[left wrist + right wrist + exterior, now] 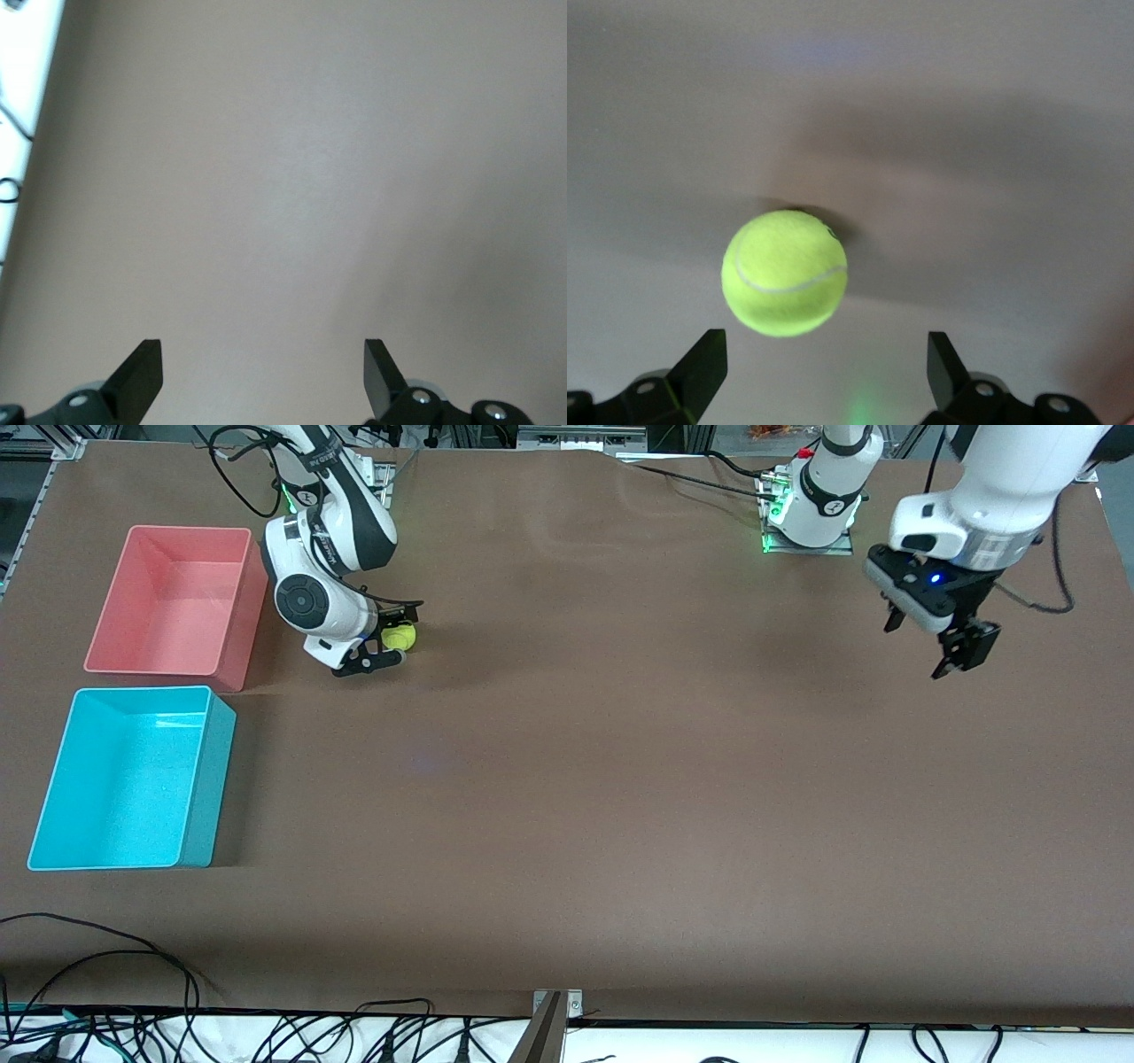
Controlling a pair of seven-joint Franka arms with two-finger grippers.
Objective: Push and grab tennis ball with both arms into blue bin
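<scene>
The yellow-green tennis ball point(399, 636) point(785, 273) rests on the brown table near the right arm's base. My right gripper point(396, 638) point(826, 341) is low at the table and open. The ball sits just ahead of the gap between its fingertips, and I see no contact with either one. The blue bin point(209, 788) stands empty at the right arm's end of the table, nearer to the front camera than the ball. My left gripper point(915, 651) point(263, 347) hangs open and empty above bare table at the left arm's end.
A pink bin point(237, 615) stands beside the right gripper, farther from the front camera than the blue bin and almost touching it. Black cables point(133, 965) trail along the table's front edge, and a metal bracket point(556, 1005) sits at its middle.
</scene>
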